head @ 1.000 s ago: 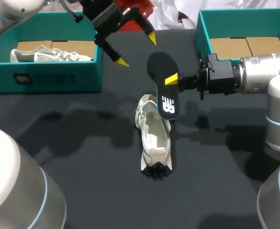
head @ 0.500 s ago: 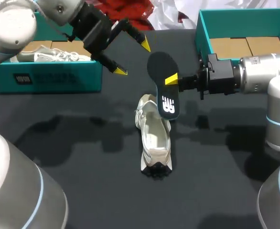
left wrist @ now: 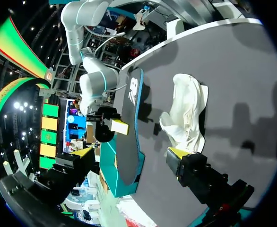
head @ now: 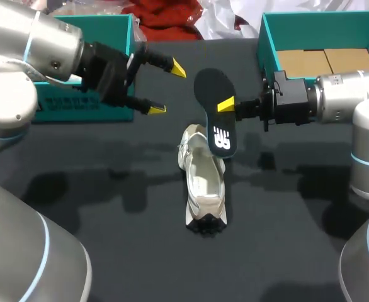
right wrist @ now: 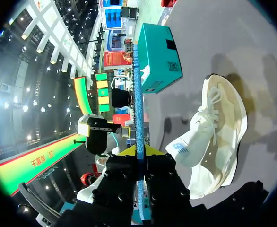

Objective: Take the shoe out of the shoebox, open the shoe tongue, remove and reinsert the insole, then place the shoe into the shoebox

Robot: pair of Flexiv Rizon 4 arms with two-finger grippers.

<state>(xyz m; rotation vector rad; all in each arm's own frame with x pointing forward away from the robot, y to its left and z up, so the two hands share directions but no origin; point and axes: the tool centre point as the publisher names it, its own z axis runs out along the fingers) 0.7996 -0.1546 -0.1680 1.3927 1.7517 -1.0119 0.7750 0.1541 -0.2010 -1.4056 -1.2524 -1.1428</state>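
right gripper [head: 226, 106] pinching insole [head: 211, 85] by its edge above shoe [head: 203, 179]; left gripper [head: 167, 89] spread, empty; risk: floppy insole twists in pinch, or unheld shoe skids on reinsert

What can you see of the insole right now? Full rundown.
The insole is out of the shoe, held in the air by the right gripper, pinched at one side edge. Thin, flat, foam-like: dark face with a white logo near its lower end, blue-green along its edge in the wrist views. It stands tilted over one end of the shoe; whether it touches the shoe cannot be told.
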